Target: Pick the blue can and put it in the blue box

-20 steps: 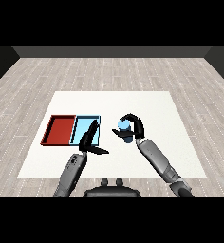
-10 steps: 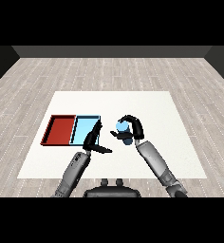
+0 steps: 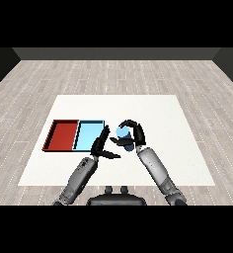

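Head view, looking down across our white table: our right hand sits just right of centre, fingers and thumb curled round the blue can, so it's clamped on the can, which looks lifted off the tabletop, tho we can't be sure of that. The can shows as a pale blue cylinder between thumb and fingers; its long axis seems roughly upright w/ a slight lean, but the fingers hide too much to say for certain.

The relation that matters: the light blue tray lies at about 9 o'clock from the can, near but not under it. The red tray is just beyond, touching the blue one's far side, also at 9 o'clock.

Our left hand is between can and blue tray, at roughly 8 o'clock from the can, by the tray's right edge. Its fingers are straight and apart, thumb stuck out, holding nothing.

We judge the carry goes leftward, toward 9 o'clock, w/ the right hand doing the work. The left hand is nearer the tray and may sit in the path.
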Robot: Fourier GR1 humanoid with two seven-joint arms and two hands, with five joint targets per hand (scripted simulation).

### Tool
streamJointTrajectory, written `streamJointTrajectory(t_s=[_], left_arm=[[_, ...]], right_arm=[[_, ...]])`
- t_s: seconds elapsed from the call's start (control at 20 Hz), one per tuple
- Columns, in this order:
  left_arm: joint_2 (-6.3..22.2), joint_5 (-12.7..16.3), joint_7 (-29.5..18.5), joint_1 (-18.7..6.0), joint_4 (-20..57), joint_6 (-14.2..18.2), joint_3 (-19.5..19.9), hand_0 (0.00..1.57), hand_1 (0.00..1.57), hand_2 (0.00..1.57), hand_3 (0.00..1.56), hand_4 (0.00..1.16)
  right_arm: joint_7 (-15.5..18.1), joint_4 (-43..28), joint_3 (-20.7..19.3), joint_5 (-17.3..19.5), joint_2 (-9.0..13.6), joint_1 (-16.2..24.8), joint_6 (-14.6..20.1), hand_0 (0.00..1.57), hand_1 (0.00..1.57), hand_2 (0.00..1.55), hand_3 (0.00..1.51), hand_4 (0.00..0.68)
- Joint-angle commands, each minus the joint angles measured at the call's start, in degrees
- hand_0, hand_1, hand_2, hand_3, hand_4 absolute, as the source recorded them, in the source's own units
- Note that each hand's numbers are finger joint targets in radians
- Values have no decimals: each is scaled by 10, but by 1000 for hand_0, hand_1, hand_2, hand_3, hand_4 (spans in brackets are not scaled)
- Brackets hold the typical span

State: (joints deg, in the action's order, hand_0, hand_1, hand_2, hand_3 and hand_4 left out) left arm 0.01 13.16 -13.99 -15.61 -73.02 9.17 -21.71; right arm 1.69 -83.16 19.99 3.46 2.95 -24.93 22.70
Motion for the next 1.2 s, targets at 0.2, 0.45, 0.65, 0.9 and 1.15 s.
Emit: streamJointTrajectory(t_s=[0.2,0.45,0.65,0.9,1.15], left_arm=[[0,27,-37,12,32,28,-43,0,0,0,0,0],[0,33,-57,1,59,14,-40,0,0,0,0,0],[0,44,-61,-63,112,1,-6,0,0,0,0,0],[0,46,-72,-18,64,13,-44,0,0,0,0,0],[0,68,-42,-36,25,47,-69,0,0,0,0,0]], right_arm=[[-11,27,-29,19,-29,-30,-29,1478,1478,1458,1392,610],[27,37,37,5,-29,-16,16,1490,1490,1466,1401,609],[17,19,21,9,-29,-8,-10,1463,1463,1458,1407,620],[56,14,28,-28,-29,30,-15,1465,1465,1458,1390,619],[19,30,59,-82,-30,-39,49,1461,1461,1455,1388,589]])
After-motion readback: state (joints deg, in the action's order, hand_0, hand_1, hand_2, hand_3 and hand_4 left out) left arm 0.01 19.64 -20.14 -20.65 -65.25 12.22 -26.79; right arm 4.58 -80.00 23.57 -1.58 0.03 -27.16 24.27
